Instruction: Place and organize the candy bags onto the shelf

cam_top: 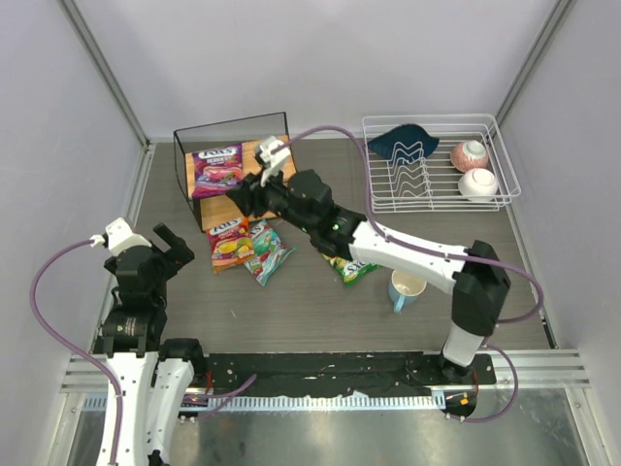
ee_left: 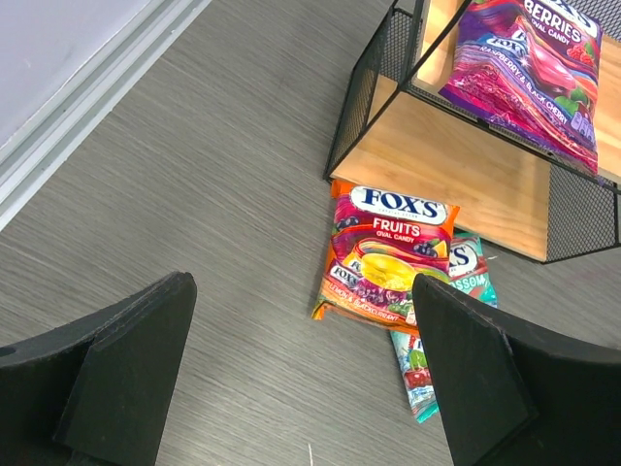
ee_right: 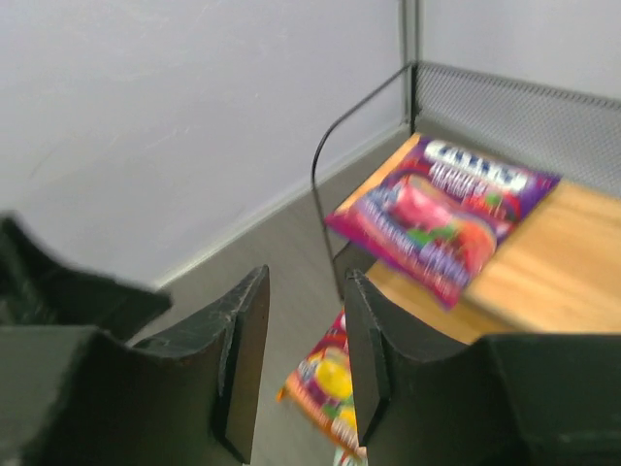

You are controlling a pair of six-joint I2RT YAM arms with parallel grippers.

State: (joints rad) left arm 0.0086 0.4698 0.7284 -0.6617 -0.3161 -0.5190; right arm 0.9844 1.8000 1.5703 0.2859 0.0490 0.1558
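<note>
The shelf [cam_top: 274, 142] stands at the back left; the purple-magenta candy bag [cam_top: 217, 167] lies on its top board. It also shows in the right wrist view [ee_right: 441, 218] and the left wrist view [ee_left: 529, 68]. The red-orange bag [cam_top: 230, 243] and the teal-green bag [cam_top: 269, 257] lie on the table in front of the shelf, overlapping. The yellow-green bag [cam_top: 355, 271] lies partly under my right arm. My right gripper [cam_top: 243, 199] is open and empty, hovering at the shelf's front edge above the red-orange bag [ee_right: 325, 383]. My left gripper [cam_top: 175, 243] is open and empty, left of the bags [ee_left: 388, 252].
A white wire dish rack [cam_top: 490, 124] at the back right holds two bowls [cam_top: 469, 154] and a dark blue plate [cam_top: 403, 142]. A light blue mug [cam_top: 406, 288] stands beside my right forearm. Grey walls close in the left, back and right.
</note>
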